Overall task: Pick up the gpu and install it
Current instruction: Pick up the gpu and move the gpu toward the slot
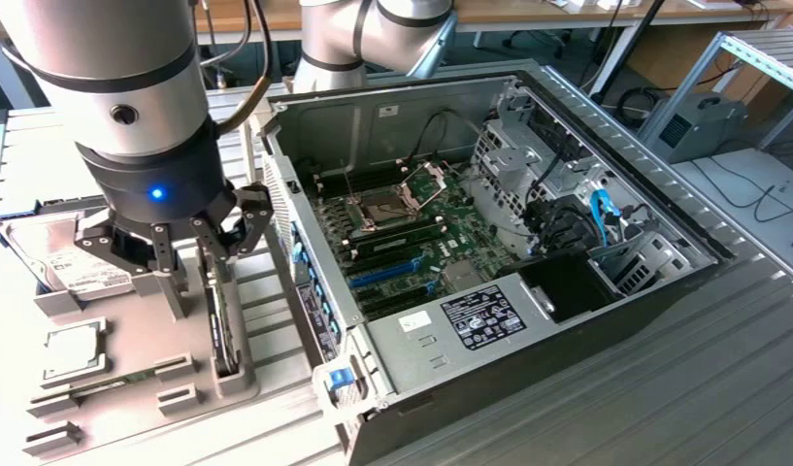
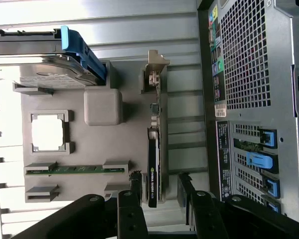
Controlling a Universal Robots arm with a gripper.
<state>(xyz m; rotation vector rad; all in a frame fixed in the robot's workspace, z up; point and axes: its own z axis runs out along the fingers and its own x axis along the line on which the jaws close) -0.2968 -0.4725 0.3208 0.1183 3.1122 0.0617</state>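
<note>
Four parts sit in the grey tray; the gpu stands on edge, lengthwise beside the case, spread pincer straddling it.

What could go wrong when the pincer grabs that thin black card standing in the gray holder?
The pincer hangs open over the thin gpu, which stands on edge in the gray holder. If it closes off-centre, one finger may push the card askew or grip it poorly, so it might slip. The computer case stands close beside the holder, so the lifted card could bump its wall.
</note>
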